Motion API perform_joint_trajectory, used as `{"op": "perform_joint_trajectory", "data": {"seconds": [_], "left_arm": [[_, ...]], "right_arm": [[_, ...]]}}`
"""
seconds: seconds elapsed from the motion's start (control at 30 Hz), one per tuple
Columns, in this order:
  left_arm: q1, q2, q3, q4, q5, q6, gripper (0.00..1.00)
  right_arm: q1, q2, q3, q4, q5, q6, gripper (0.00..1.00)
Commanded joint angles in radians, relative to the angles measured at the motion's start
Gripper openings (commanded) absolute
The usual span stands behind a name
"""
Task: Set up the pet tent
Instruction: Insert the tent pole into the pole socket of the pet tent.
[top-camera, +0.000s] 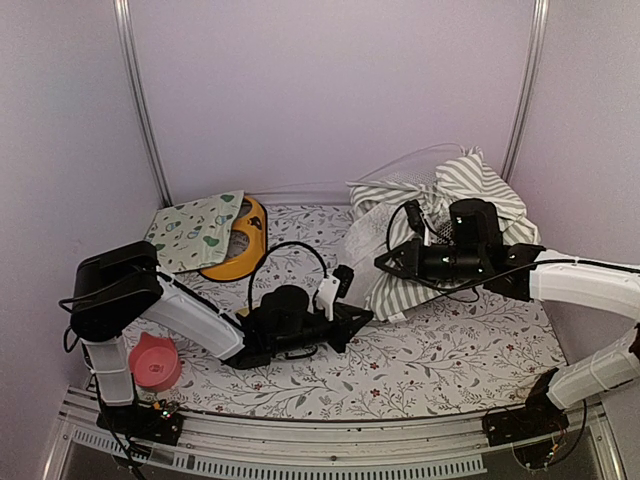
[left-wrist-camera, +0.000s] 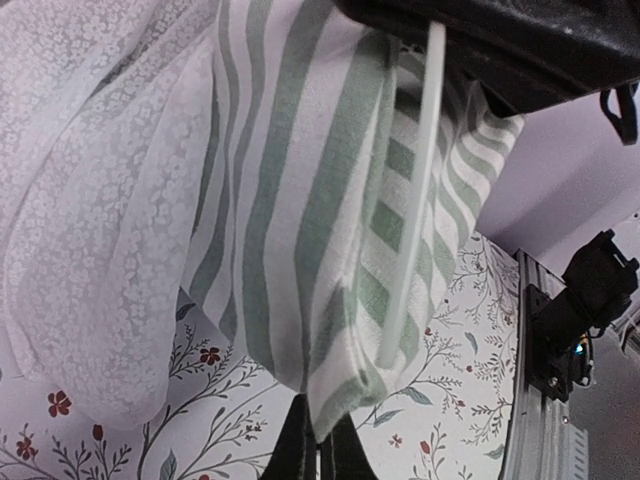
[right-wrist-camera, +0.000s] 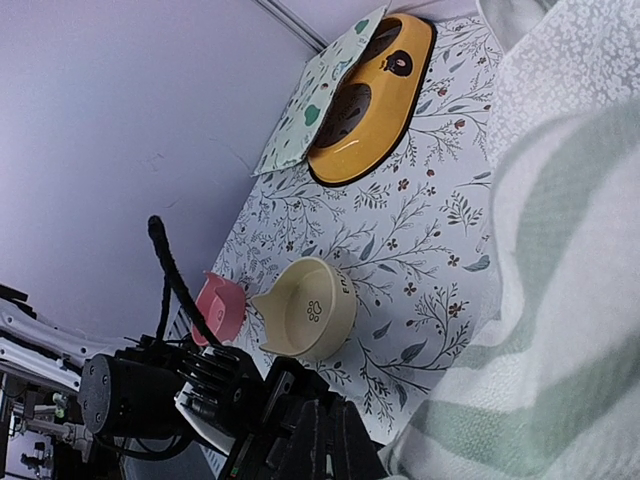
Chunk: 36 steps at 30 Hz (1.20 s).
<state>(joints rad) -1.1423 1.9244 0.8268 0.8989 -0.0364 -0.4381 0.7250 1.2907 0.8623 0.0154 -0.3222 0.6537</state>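
Note:
The pet tent (top-camera: 470, 200) lies crumpled at the back right, striped grey-green and white fabric with a lace flap (left-wrist-camera: 90, 220) and a thin white pole (left-wrist-camera: 410, 200) inside a sleeve. My left gripper (left-wrist-camera: 320, 450) is shut on the tent's lowest striped corner (left-wrist-camera: 345, 385), which hangs lifted above the table. From above, that gripper (top-camera: 362, 318) sits mid-table, pointing right. My right gripper (top-camera: 382, 262) reaches left across the tent's front. In its wrist view the right gripper (right-wrist-camera: 335, 435) is shut with nothing visible between the tips. Striped fabric (right-wrist-camera: 560, 330) lies just beside it.
A cream cloth mat (top-camera: 195, 232) partly covers a yellow pet dish (top-camera: 240, 240) at the back left. A pink bowl (top-camera: 155, 362) stands near the left arm's base. A cream bowl (right-wrist-camera: 310, 310) sits beneath the left arm. Metal frame posts (top-camera: 140, 100) flank the back wall.

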Motion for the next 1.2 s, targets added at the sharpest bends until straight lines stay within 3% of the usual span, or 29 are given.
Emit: {"op": "perform_joint_trajectory", "data": {"seconds": [0.0,1.17], "left_arm": [[0.005,-0.018,-0.027,-0.071,-0.009,0.018,0.0],[0.004,-0.052,-0.041,-0.099,-0.026,0.064,0.0]], "right_arm": [[-0.034,-0.054,-0.008,0.056,0.069,-0.041,0.0],[-0.065,-0.035,0.024,0.094,0.014,-0.017,0.0]]}}
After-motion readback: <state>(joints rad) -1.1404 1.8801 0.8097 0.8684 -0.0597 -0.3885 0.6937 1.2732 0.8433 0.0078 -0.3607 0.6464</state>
